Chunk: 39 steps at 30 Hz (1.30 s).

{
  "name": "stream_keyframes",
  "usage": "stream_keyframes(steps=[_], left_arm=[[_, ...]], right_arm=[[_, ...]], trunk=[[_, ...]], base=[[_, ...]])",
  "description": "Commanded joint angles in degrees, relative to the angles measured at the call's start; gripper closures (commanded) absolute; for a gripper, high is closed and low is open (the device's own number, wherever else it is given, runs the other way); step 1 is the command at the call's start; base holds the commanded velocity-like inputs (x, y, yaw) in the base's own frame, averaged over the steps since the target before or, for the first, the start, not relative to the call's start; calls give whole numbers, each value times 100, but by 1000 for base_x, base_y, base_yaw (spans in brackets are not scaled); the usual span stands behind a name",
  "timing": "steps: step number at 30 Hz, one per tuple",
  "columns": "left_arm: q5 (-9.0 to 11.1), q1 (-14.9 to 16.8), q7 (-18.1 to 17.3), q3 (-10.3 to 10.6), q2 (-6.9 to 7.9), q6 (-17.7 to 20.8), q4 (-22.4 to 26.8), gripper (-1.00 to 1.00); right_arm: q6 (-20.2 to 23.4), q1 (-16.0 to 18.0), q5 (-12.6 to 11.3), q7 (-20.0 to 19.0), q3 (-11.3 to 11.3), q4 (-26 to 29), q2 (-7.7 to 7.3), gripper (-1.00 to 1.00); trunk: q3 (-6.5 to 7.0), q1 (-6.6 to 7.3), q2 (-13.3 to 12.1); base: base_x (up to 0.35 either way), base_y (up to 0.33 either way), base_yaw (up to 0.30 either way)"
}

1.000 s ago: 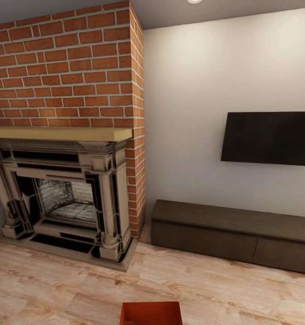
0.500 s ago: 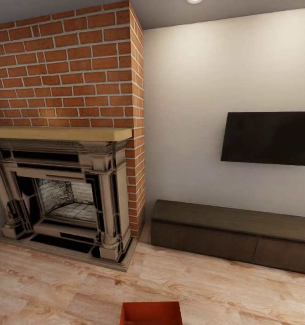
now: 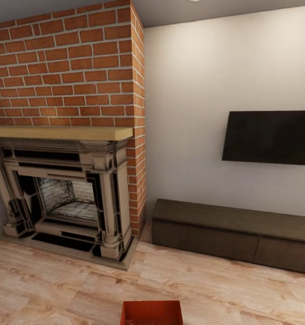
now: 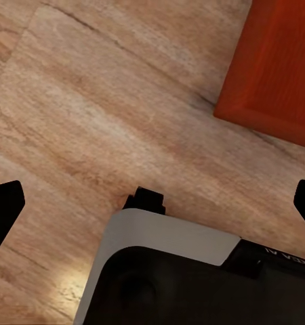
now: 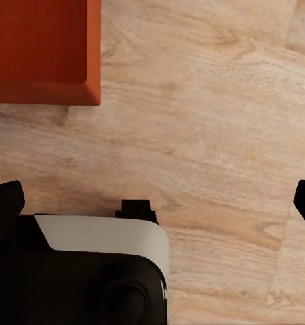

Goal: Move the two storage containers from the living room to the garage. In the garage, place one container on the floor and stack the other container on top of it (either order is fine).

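One orange-red storage bin (image 3: 151,313) sits on the light wood-plank floor (image 3: 224,289) at the 6 o'clock edge of the head view, open top upward, only its far rim and part of its ribbed inside showing. A brick chimney (image 3: 66,63) rises above an ornate fireplace (image 3: 62,198) at 9 o'clock. A black television (image 3: 269,137) hangs on the pale wall at 3 o'clock, over a long dark low bench (image 3: 233,234).

The left pincer (image 4: 152,203) hangs over bare planks, fingers (image 4: 3,206) spread wide and released, grasping nothing; a bin corner (image 4: 274,68) lies near it. The right pincer (image 5: 152,203) is likewise released and spread, a bin corner (image 5: 44,51) on the floor near it.
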<state>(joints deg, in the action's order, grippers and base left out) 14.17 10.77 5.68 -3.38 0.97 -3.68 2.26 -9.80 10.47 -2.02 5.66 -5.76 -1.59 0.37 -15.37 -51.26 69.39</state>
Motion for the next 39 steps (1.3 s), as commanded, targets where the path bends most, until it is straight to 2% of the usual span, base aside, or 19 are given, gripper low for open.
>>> stream_keyframes(steps=[1,16,22,39], left_arm=[[7,5,3,-31,-1,-18,-5,-100],[-58,5,3,-1,15,-26,1,-100],[-71,5,3,3,3,-27,11,-100],[-72,5,3,12,8,-27,11,-100]], right_arm=[[-28,8,-32,19,-34,-17,4,-100],[-31,8,34,6,-91,-17,14,-100],[-31,8,-23,8,-50,-17,16,-100],[-28,8,-53,39,12,-17,22,-100]], trunk=[[-15,0,5],[-142,0,5],[-195,0,5],[-345,0,5]], base=[[0,0,98],[0,0,128],[0,0,79],[0,0,-112]])
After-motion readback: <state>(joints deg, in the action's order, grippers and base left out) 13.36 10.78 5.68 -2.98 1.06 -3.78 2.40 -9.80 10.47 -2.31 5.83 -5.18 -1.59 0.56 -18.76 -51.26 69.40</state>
